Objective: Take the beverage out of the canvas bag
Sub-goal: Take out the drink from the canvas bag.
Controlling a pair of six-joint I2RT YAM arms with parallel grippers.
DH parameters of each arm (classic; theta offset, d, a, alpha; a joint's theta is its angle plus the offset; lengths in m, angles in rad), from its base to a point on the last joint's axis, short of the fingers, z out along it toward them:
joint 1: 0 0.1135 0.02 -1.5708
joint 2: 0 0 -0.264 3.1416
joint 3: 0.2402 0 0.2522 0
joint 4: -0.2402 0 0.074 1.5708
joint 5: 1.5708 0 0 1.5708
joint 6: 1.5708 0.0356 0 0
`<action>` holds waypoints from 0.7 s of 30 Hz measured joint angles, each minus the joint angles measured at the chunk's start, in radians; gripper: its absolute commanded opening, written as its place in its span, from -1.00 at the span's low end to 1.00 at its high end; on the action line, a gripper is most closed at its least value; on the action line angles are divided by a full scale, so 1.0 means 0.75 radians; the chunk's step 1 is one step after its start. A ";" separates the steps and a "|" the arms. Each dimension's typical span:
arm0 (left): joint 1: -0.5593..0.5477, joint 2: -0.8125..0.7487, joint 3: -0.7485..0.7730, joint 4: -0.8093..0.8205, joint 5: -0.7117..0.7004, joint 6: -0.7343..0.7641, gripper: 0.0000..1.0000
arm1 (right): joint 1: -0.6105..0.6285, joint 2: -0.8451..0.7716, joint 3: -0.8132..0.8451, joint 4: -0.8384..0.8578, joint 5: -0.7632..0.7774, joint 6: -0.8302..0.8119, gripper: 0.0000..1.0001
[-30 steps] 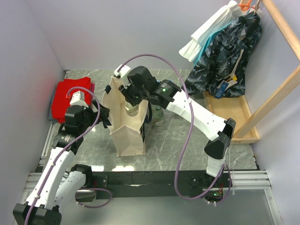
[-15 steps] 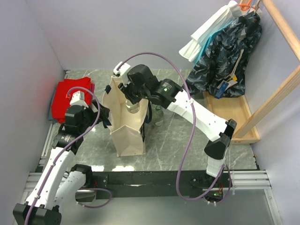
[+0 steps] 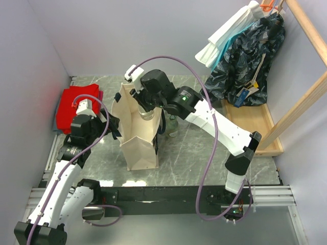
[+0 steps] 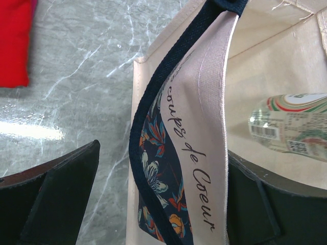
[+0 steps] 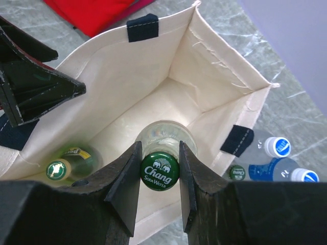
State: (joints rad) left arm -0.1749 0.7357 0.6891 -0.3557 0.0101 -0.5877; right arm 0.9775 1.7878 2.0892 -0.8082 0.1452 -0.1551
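**Beverage gripped, but not yet out of the bag**

The right end effector (image 5: 159,176) was clamped on the neck of the green-capped beverage (image 5: 162,133), which stood upright inside the canvas bag (image 3: 139,150). The left end effector (image 4: 163,153) straddled one bag wall, its jaws apart and not pinching. By my reading, lifting the beverage clear and setting it on the surface (image 3: 194,148) remained. A second bottle (image 5: 57,169) also sat in the bag.

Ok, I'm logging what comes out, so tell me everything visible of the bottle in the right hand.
The bottle is clear glass with a green crown cap printed Chang Soda Water. It is upright inside the bag, beside a second bottle. The right hand is shut on it at the cap, a finger each side. Its lower body is hidden, so contact with the bag floor is unclear.
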 measured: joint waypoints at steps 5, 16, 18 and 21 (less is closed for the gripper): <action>0.000 0.000 0.000 0.000 0.000 0.000 0.93 | 0.008 -0.033 0.000 0.004 0.036 -0.015 -1.00; 0.000 -0.001 0.000 0.000 0.000 0.000 0.93 | 0.033 -0.110 0.007 0.050 0.116 -0.045 -1.00; 0.000 -0.001 0.000 0.000 0.000 0.000 0.93 | 0.038 -0.117 0.007 0.058 0.133 -0.052 -1.00; 0.000 -0.001 0.000 0.000 0.000 0.000 0.93 | 0.041 -0.130 0.007 0.073 0.150 -0.061 -1.00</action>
State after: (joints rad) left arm -0.1749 0.7353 0.6891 -0.3557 0.0101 -0.5877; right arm 1.0080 1.6901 2.0941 -0.7536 0.2577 -0.2005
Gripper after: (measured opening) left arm 0.967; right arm 0.379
